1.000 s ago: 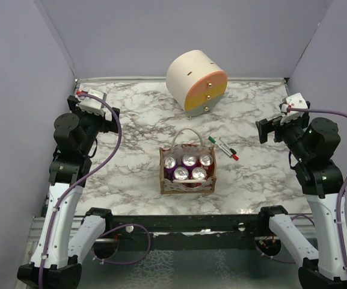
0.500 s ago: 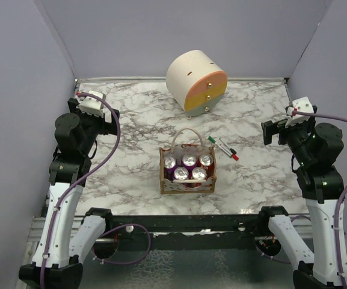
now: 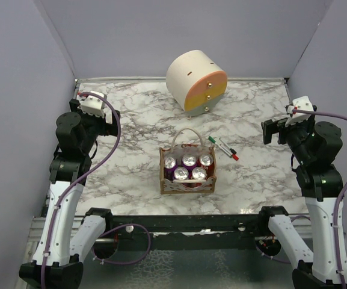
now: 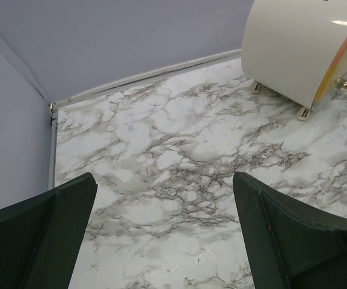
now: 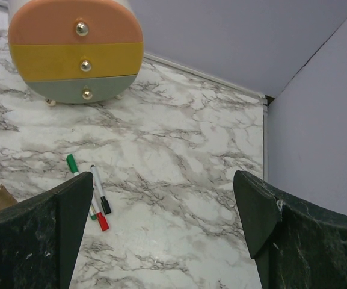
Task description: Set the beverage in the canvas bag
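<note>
At the table's (image 3: 131,150) centre the canvas bag (image 3: 187,185) holds five cans (image 3: 189,160) — left gripper (image 4: 163,180) and right gripper (image 5: 163,177) both gape wide.

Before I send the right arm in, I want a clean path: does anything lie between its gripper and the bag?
Only the markers, lying flat on the table just off the far-right corner of the bag, roughly on the line from the right gripper. Nothing taller stands there.

Both arms are raised and folded, the left gripper (image 4: 164,183) and right gripper (image 5: 161,180) with fingers (image 4: 53,235) spread wide, empty.
</note>
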